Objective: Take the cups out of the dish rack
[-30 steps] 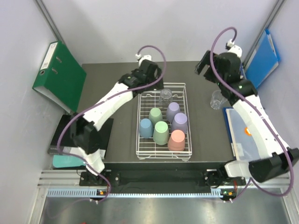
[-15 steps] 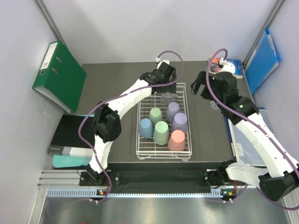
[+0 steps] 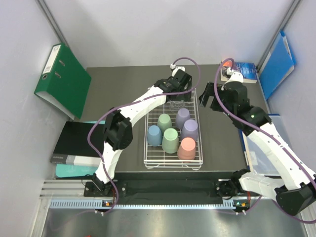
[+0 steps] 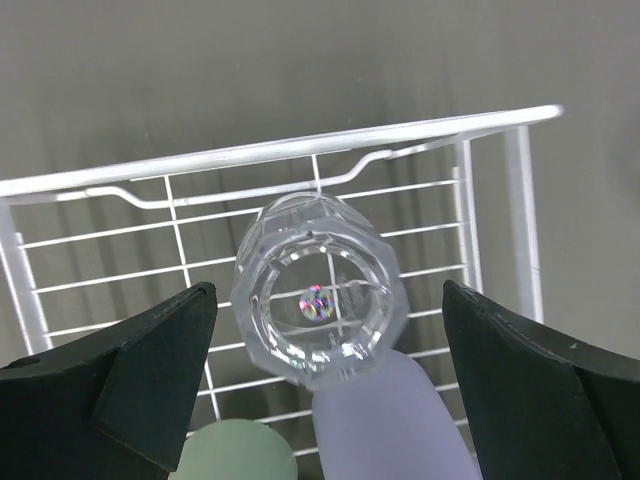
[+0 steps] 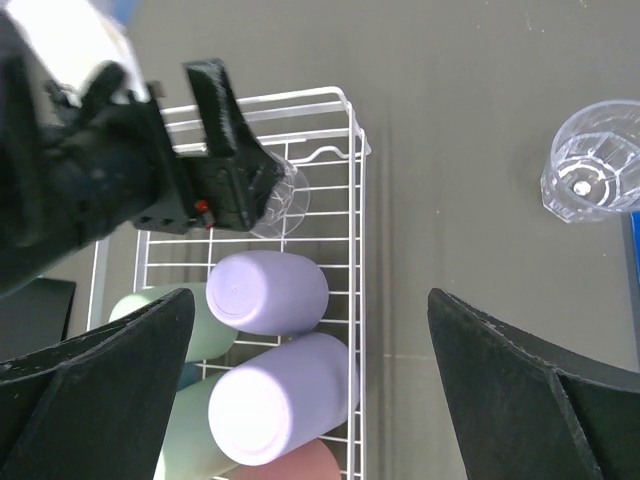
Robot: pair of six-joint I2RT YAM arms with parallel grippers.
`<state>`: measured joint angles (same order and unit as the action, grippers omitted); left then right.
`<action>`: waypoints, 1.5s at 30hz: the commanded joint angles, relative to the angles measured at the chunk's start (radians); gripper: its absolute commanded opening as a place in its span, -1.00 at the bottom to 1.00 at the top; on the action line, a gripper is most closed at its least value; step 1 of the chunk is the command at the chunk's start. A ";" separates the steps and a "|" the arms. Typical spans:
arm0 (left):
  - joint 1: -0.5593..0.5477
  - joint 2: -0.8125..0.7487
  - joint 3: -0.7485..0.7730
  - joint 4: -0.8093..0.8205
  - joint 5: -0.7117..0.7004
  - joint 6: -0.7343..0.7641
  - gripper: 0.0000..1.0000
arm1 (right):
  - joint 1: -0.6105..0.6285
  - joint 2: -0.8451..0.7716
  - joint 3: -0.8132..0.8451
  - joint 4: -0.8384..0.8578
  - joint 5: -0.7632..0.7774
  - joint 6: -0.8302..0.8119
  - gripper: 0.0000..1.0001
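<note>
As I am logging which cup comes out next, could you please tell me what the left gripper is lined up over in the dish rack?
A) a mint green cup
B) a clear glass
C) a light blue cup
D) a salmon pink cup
B: in the left wrist view the clear glass stands at the far end of the dish rack, centred in the open left gripper, whose fingers are not touching it.

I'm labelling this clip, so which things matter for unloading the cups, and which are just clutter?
Job: dish rack, clear glass in the rack, lilac cups, mint cups, blue cup, pink cup, clear glass on the table.
Lying about: green binder, blue folder, black book.
</note>
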<state>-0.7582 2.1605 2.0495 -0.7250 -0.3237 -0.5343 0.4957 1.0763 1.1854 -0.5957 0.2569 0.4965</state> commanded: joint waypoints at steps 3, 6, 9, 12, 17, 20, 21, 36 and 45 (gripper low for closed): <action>0.007 0.064 0.006 0.015 -0.003 -0.038 0.98 | 0.012 -0.033 0.028 0.020 -0.018 -0.035 0.99; 0.011 0.079 0.006 0.013 -0.002 -0.047 0.85 | 0.012 -0.044 0.014 0.028 -0.028 -0.029 0.99; 0.013 0.065 -0.009 0.024 -0.014 -0.039 0.00 | 0.011 -0.056 0.005 0.036 -0.028 -0.029 0.99; 0.013 0.032 -0.022 0.033 -0.038 -0.032 -1.00 | 0.011 -0.067 0.008 0.042 -0.022 -0.036 0.99; 0.011 -0.063 -0.022 0.036 -0.061 -0.012 -1.00 | 0.010 -0.091 0.011 0.065 -0.015 -0.041 0.99; 0.013 -0.149 -0.015 0.045 -0.067 -0.013 -1.00 | 0.012 -0.088 0.019 0.060 0.001 -0.041 0.99; 0.013 -0.174 -0.018 0.052 -0.066 -0.016 -1.00 | 0.012 -0.087 0.020 0.059 0.005 -0.038 0.99; 0.309 -0.654 -0.909 1.229 0.929 -0.717 -1.00 | 0.007 -0.150 -0.131 0.417 -0.252 0.135 0.84; 0.306 -0.651 -1.022 1.487 1.023 -0.875 -1.00 | 0.006 -0.081 -0.190 0.675 -0.534 0.316 0.79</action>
<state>-0.4553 1.5501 1.0229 0.4614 0.6060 -1.2980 0.4953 0.9665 1.0058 -0.1188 -0.1261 0.7048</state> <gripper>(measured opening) 0.777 0.901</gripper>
